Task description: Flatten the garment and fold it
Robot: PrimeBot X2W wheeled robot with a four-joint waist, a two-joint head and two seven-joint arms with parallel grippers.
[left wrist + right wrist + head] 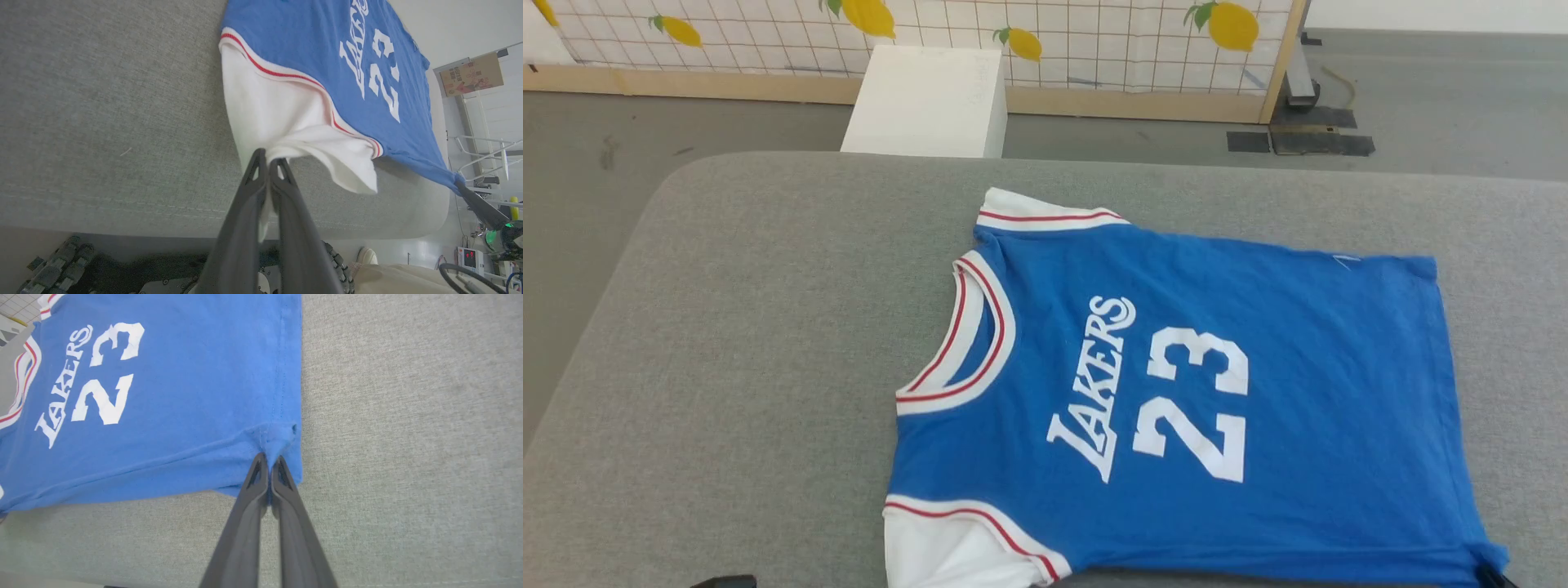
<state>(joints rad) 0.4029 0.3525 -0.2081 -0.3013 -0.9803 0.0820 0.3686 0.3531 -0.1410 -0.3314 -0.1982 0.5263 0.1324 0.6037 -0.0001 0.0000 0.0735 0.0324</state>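
Grey padded worktop [768, 327] carries the shirt [1176, 392], spread face-up, collar leftward; left gripper [267, 161] jaws clamp its white sleeve [278, 118], right gripper [269, 457] jaws clamp the blue hem corner [280, 437].

jersey [1176, 392] front says "LAKERS" in white w/ a big white "23" beside it; box label in bg too blurry to read

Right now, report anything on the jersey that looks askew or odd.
The garment lies mostly flat, but its near white sleeve is bunched and lifted where the left end effector pinches it. The near hem corner puckers in the right end effector. Nothing else stands out.
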